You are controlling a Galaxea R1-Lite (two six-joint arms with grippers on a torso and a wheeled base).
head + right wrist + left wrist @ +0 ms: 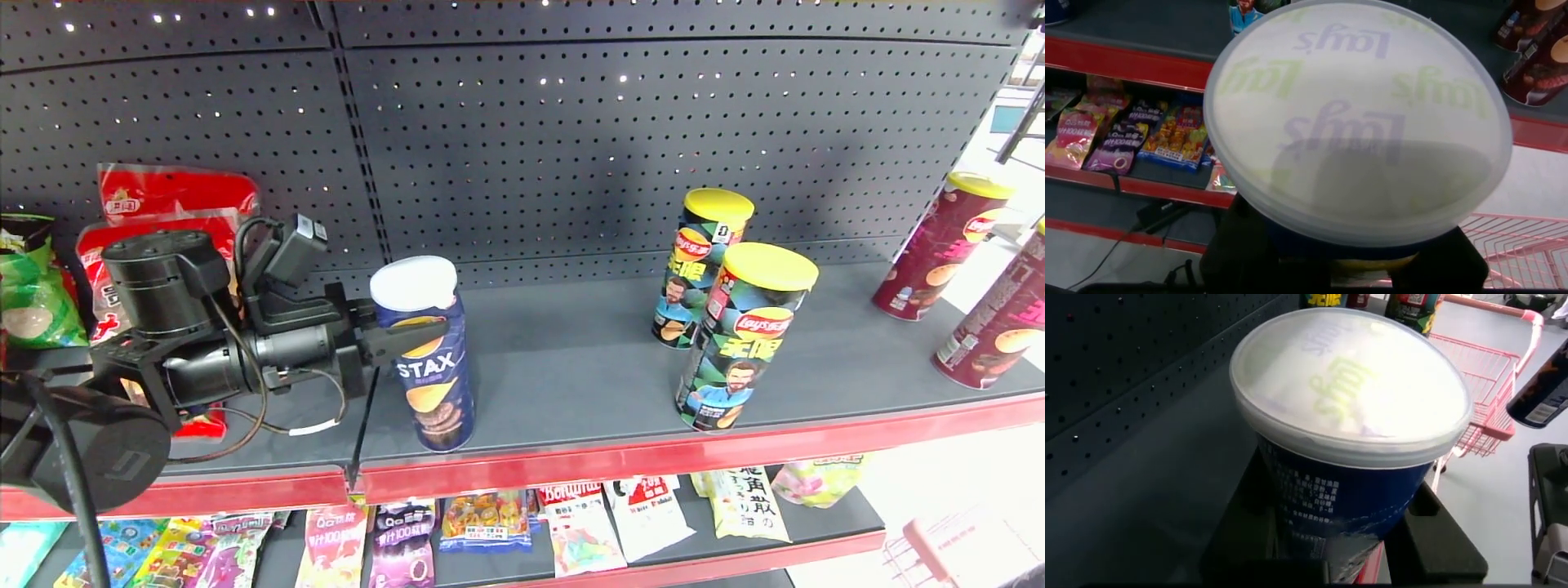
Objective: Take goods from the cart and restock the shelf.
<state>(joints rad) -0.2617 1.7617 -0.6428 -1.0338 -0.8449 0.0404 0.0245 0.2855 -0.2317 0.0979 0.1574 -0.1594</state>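
Head view: the left gripper [420, 324] is clamped around a blue chip can [433, 384], which stands upright on the shelf [571, 359] close to its red front edge, with two yellow-lidded chip cans [739, 343] on the shelf well apart from it. Left wrist view: that can's white lid [1347, 384] sits above the dark fingers [1437, 539], with the pink cart [1490, 376] out beyond the shelf. Right wrist view: the right gripper [1347, 261] grips a second chip can [1355, 122] below its clear lid, out in front of the shelf's red edge.

We see white lettering on the blue can [430, 367], logos on the yellow-lidded cans [735, 343] and faint words atop the clear-lidded can [1360, 122].
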